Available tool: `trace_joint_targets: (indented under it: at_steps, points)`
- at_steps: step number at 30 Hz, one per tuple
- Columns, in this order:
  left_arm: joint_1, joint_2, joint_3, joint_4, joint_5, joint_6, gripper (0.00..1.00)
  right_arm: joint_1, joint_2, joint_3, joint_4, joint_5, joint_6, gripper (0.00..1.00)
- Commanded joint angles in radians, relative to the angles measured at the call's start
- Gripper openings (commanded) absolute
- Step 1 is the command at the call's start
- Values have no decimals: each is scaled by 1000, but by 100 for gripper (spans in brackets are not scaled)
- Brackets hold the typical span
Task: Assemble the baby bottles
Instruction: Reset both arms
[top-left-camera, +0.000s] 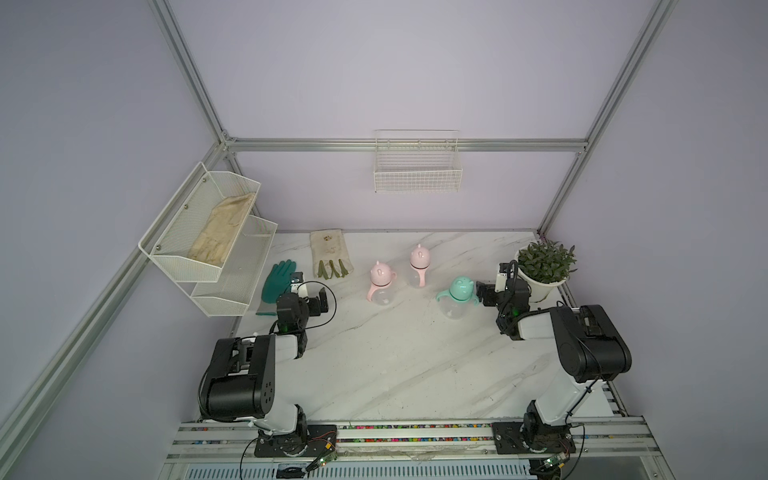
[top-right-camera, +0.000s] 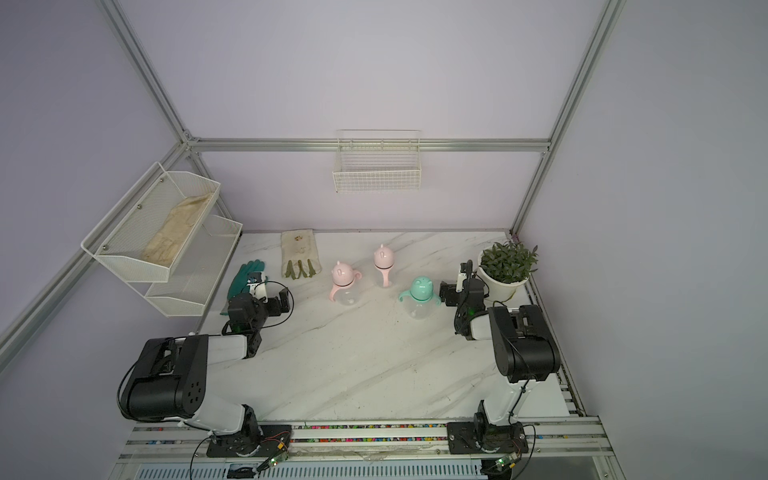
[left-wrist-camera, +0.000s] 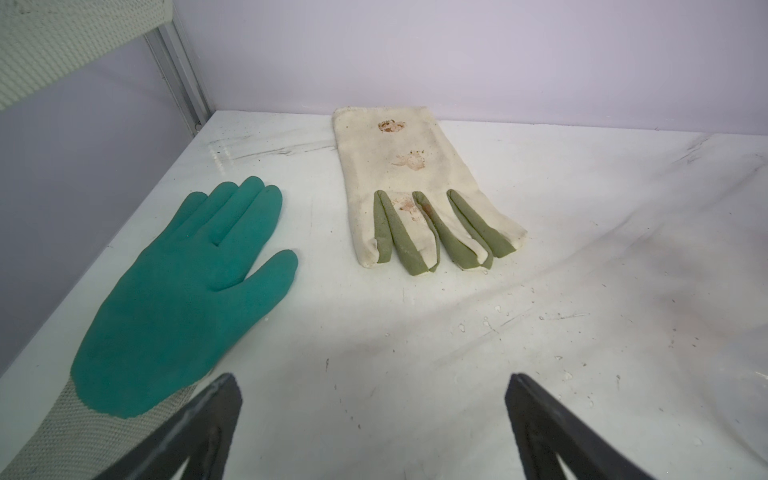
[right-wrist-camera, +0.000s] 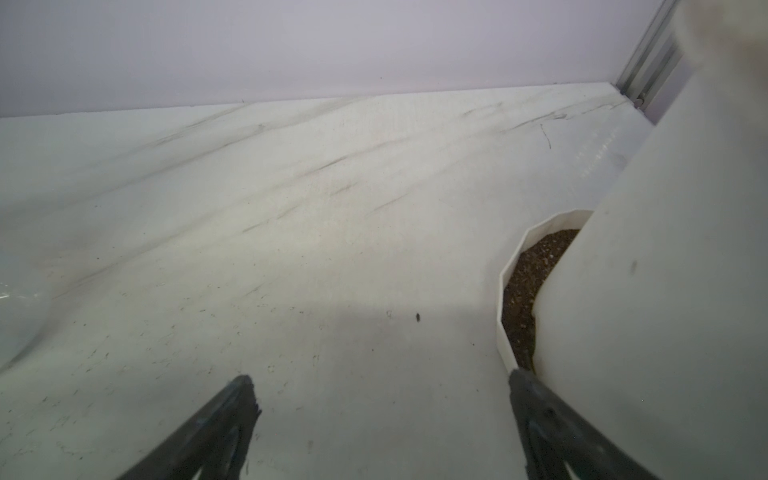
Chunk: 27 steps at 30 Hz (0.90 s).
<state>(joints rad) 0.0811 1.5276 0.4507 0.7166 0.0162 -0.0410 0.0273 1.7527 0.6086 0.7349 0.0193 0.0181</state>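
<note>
3 bottles on marble tabletop, lilac walls.

Baby bottles: three in total, comprising two pink bottles and one mint bottle. Gloves: three, comprising one teal glove and two cream gloves. Potted plant: one. Wire basket: one. Mesh rack: one.

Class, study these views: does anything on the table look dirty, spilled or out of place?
Yes. The cream glove beside the teal glove carries brown stains, and loose soil lies in the saucer under the plant pot.
</note>
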Motion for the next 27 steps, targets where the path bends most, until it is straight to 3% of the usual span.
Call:
trace_joint_targets:
  at_steps: [1, 6, 8, 27]
  points:
    - [-3, 7, 19, 29, -21, 13, 100, -23, -3, -15, 99, -51, 7, 97]
    - [-3, 6, 20, 29, -22, 14, 100, -27, 37, -158, 420, -62, 15, 97]
    - [-3, 7, 20, 29, -22, 13, 100, -27, 21, -134, 322, -61, 6, 97]
    - [-3, 8, 23, 24, -24, 13, 100, -27, 24, -140, 348, -51, 8, 97]
